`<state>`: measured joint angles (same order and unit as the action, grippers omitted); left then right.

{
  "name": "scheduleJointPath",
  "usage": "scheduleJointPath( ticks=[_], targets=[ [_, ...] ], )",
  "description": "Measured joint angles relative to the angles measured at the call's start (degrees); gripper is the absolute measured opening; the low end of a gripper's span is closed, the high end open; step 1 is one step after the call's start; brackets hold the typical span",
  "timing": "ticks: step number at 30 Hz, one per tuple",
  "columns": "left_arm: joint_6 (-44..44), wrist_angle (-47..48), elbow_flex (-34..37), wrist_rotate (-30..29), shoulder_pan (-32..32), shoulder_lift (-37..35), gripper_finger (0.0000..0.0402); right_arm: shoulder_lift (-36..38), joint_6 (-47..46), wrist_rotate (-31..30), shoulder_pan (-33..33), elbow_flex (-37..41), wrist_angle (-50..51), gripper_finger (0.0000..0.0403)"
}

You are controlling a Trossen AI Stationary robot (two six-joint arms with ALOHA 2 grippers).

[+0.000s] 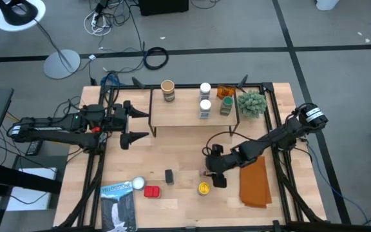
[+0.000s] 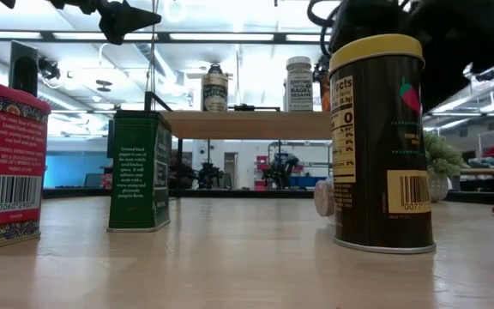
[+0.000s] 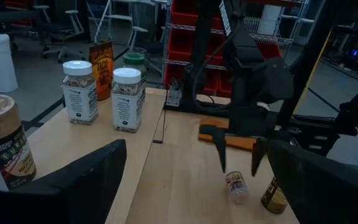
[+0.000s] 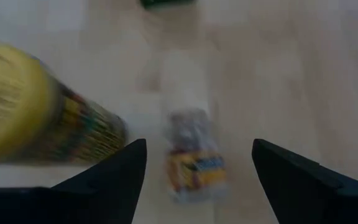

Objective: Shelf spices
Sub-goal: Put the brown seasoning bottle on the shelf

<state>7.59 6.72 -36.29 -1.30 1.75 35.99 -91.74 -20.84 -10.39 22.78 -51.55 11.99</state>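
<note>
Overhead: right gripper low over the counter, jaws open, astride a small clear jar lying on its side, not gripping. Yellow-lidded dark jar upright just beside. Left gripper near the shelf's left end, jaws wide open, empty. On the shelf: two white-lidded jars, a tan-lidded jar, more beside. Green tin and red tin on the counter.

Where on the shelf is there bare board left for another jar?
The shelf is bare between the tan-lidded jar and the two white-lidded jars, and along its front edge. Its right end is crowded: orange packet and green jar.
</note>
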Motion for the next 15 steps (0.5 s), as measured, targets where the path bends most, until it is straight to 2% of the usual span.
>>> scheduleJointPath(
  ticks=[6,15],
  targets=[
    [0.0,0.0,0.0,0.0,0.0,0.0,0.0396,-2.8,2.8,3.6,-0.8,-0.1,-3.0,0.0292],
    [0.0,-0.1,0.0,0.0,0.0,0.0,0.0396,-8.6,2.9,4.0,-1.3,0.0,-3.7,0.0287]
  ],
)
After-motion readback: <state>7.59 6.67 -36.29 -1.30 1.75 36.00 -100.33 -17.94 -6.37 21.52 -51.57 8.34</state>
